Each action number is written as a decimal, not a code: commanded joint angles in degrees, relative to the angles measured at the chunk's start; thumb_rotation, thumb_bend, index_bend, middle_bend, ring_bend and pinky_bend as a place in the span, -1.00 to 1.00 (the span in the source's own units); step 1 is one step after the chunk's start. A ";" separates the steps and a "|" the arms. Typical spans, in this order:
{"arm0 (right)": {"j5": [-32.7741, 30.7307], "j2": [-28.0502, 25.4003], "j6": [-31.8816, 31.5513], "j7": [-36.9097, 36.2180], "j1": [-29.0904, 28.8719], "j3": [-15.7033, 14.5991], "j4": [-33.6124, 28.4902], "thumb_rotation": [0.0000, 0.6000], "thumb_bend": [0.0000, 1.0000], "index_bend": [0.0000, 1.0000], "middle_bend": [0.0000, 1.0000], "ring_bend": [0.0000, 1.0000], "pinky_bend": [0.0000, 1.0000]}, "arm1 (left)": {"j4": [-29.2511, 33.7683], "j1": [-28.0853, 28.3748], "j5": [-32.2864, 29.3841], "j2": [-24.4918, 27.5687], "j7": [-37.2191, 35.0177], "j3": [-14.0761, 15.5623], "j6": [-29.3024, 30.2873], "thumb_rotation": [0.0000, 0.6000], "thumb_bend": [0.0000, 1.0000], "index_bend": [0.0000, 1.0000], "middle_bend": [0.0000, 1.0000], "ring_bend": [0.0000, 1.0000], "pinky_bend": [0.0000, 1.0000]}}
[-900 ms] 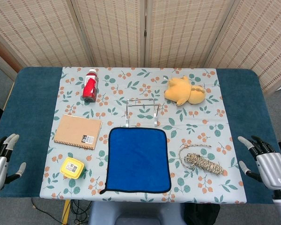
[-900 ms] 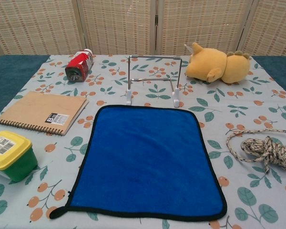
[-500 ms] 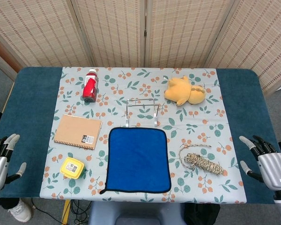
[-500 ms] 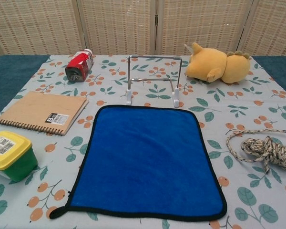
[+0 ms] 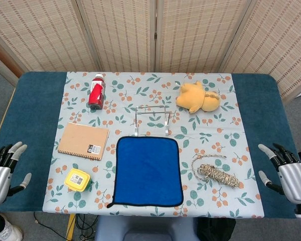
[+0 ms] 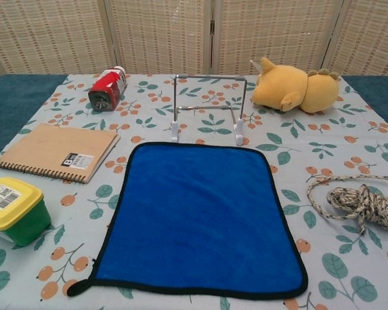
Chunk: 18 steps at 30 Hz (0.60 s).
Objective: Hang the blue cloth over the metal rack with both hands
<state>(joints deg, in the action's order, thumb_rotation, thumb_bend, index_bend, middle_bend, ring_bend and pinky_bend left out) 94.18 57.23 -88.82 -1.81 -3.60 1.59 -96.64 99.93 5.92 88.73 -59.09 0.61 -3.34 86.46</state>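
Currently the blue cloth (image 5: 148, 171) lay flat on the counter (image 5: 35, 105), near edge, black-trimmed, just in front of the metal rack (image 5: 151, 119), which stood upright and bare. Both hands sat off the counter's sides, well apart from the cloth: left hand (image 5: 1, 171) and right hand (image 5: 290, 173), fingers spread, holding nothing. Around the cloth: notebook (image 5: 83, 141) and yellow-lidded tub (image 5: 77, 179) to its left, coiled rope (image 5: 215, 173) to its right, red bottle (image 5: 96, 92) lying far left, yellow plush toy (image 5: 196, 98) far right. Nothing sat between cloth and rack. Head view showed both hands; chest view showed neither, but gave the rack's 2 bars and white feet clearly.
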 commanded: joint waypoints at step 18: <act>5.97 -0.75 3.57 -0.17 -2.88 -2.22 -1.77 1.00 -0.35 -0.63 0.12 0.15 0.41 | -4.69 7.72 18.27 0.38 -6.41 4.95 -3.95 1.00 -0.31 -0.43 0.20 0.21 0.65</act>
<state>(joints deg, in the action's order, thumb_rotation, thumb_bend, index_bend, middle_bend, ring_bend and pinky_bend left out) 99.96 56.56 -85.44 -2.04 -6.30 -0.48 -98.26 94.81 12.81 106.11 -58.97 -5.97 1.04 83.37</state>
